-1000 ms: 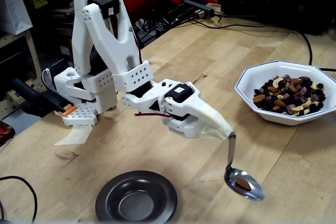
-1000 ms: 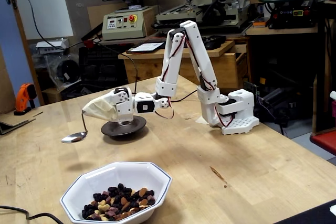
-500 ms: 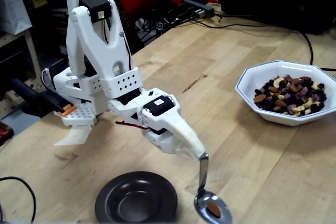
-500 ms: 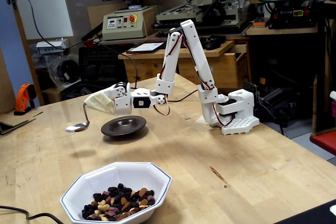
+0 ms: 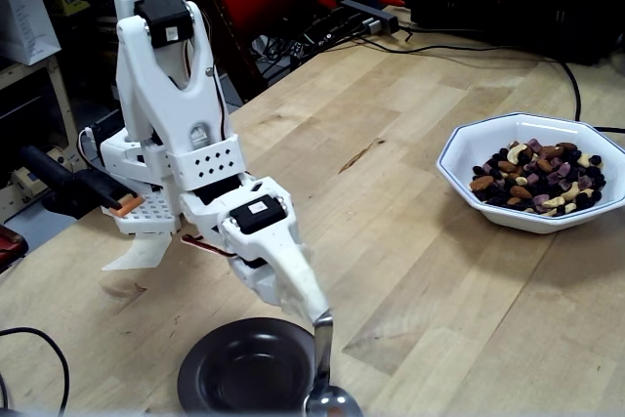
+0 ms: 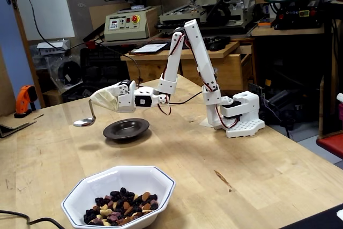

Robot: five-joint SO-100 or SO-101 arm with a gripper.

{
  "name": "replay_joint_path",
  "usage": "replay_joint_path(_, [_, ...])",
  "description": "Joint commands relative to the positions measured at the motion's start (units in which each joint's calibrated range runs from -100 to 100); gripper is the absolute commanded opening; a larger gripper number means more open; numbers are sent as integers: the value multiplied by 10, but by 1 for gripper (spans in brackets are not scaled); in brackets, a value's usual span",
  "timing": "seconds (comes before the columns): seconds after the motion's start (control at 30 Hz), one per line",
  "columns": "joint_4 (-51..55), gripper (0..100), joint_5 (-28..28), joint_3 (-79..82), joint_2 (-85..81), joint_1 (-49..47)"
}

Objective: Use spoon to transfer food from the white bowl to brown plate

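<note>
- In a fixed view from the arm's side, the white jointed robot arm [image 5: 186, 144] reaches down and toward the camera over the pale wooden bench [image 5: 420, 192].
- The pincer [image 5: 303, 292] is wrapped in beige tape, so how far its jaws are open cannot be told; the shiny silver metal spoon [image 5: 325, 378] hangs from that wrapped tip, handle near upright and its oval bowl cut off by the bottom edge.
- The small round dark brown plate [image 5: 239, 368] lies on the bench at the near edge, just left of the spoon handle, its sunken centre bare.
- The wide glossy white octagonal bowl [image 5: 469, 153] stands far right, well apart from the plate, holding the mixed nuts and dried fruit [image 5: 539, 179] (almonds, pale cashews, dark bits).
- In a fixed view from across the bench, the spoon [image 6: 86, 121] hangs above the bench left of the plate [image 6: 126, 129], clear of the rim; the pincer [image 6: 102, 102] sits above the plate's left side.
- Here the bowl [image 6: 120, 186] is nearest the camera, the food [image 6: 120, 206] heaped in it.
- Whether the spoon carries anything cannot be told in either view.
</note>
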Motion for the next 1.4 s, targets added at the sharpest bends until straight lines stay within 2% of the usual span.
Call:
replay_joint_path(0.0, [-16,4,-1,3,-52,19])
replay_joint_path(1.03, [-16,4,3,305,-328,26])
replay_joint_path(1.37, [-11,4,4,319,-367,68])
